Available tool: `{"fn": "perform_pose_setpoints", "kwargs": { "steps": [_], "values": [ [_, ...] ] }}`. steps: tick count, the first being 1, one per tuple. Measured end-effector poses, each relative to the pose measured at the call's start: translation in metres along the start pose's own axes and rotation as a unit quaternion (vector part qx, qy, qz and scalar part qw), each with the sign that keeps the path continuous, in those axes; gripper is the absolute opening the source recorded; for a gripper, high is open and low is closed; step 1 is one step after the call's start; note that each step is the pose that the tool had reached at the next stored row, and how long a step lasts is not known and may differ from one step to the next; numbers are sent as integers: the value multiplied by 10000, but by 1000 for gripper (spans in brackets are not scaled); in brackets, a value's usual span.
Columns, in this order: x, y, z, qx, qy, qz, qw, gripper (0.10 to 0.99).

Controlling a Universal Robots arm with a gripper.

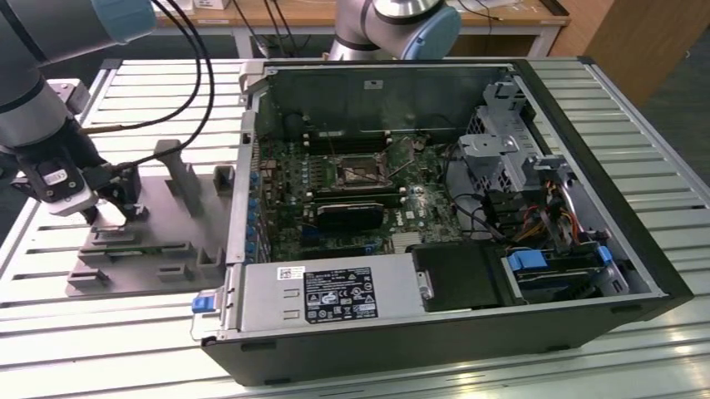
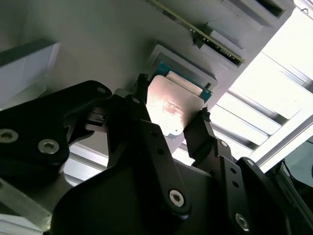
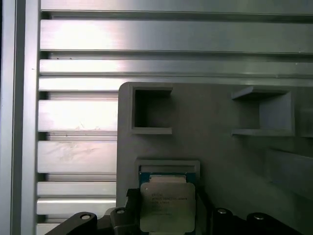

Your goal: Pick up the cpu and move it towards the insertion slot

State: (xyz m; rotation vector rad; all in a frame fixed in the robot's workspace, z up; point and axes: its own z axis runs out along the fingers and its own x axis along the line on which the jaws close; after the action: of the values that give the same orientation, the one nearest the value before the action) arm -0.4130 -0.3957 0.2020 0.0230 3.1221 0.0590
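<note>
In both wrist views the cpu [image 2: 172, 108] [image 3: 167, 208] shows as a shiny silver square with a thin teal edge. It lies at a shallow pocket of the gray plastic fixture [image 3: 220, 147] [image 1: 150, 249]. My gripper [image 2: 171, 100] [image 3: 165, 197] is shut on the cpu, a black finger [image 2: 198, 129] pressed to each opposite edge. I cannot tell whether the chip is clear of the pocket. In the exterior view my gripper [image 1: 111, 212] hangs over the fixture at the exterior view's left. The insertion slot [image 1: 357, 170] sits on the motherboard inside the open case, well off to the exterior view's right.
The open computer case [image 1: 621, 249] stands on the slatted aluminium table [image 1: 666, 125], with a gray power supply box [image 1: 322, 295] along its near side. Upright posts [image 1: 178, 170] rise from the fixture between my gripper and the case. A second arm [image 1: 400, 21] stands behind the case.
</note>
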Motion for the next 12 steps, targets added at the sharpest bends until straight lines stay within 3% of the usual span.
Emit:
{"fn": "perform_pose_setpoints", "kwargs": {
  "steps": [12],
  "values": [
    [-6, 13, -331, 0, -8, 0, 10000, 541]
  ]
}}
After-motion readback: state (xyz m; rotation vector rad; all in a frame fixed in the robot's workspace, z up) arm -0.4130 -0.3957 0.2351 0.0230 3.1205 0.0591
